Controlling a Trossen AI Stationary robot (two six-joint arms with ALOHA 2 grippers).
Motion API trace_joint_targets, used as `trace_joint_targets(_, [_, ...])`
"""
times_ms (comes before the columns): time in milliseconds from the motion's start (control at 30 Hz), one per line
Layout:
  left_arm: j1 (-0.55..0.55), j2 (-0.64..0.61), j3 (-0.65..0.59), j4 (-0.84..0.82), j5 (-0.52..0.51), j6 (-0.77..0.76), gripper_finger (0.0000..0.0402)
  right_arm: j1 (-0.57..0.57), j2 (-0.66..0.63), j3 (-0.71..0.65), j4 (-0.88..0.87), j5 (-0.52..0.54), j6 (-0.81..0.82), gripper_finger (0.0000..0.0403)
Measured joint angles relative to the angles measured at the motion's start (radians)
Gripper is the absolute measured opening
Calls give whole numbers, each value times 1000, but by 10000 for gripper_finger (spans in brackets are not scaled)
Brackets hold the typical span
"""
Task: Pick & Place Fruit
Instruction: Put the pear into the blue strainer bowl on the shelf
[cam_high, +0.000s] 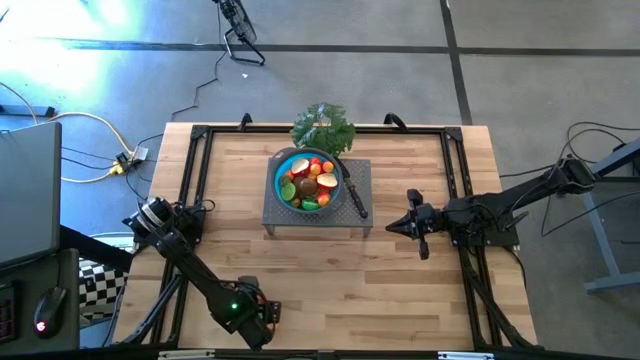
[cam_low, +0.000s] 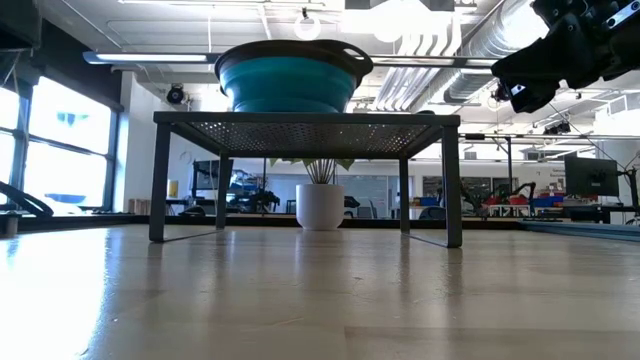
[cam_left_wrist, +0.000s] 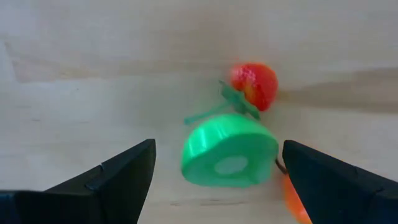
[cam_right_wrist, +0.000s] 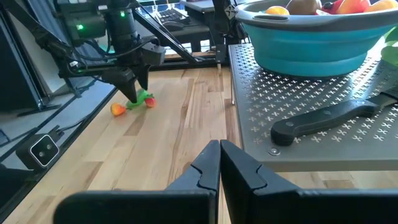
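Observation:
Three small toy fruits lie on the wooden table near its front left: a green slice (cam_left_wrist: 229, 152), a red strawberry (cam_left_wrist: 255, 84) and an orange piece (cam_left_wrist: 295, 200). My left gripper (cam_left_wrist: 214, 180) points down over them, open, its fingers standing on either side of the green slice (cam_right_wrist: 144, 98) with a gap to it. In the high view the left gripper (cam_high: 262, 322) hides these fruits. The blue bowl (cam_high: 283, 170) on a grey perforated stand (cam_high: 360, 215) holds several more fruits. My right gripper (cam_right_wrist: 219, 163) hovers shut beside the stand, holding nothing.
A black-handled knife (cam_right_wrist: 329, 118) lies on the stand next to the bowl. A leafy green bunch (cam_high: 323, 127) sits behind the bowl at the table's far edge. A black frame (cam_high: 190, 180) runs along the table's sides. Bare wood lies between the stand and the front edge.

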Motion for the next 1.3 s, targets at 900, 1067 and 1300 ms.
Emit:
trace_joint_targets(900, [0, 11, 0, 45, -11, -6, 338, 0, 0, 0, -8, 0, 19, 4])
trace_joint_targets(1067, [0, 11, 0, 47, -11, -3, 306, 0, 0, 0, -8, 0, 19, 4])
trace_joint_targets(1300, [0, 11, 0, 47, -11, 0, 260, 0, 0, 0, -8, 0, 19, 4])
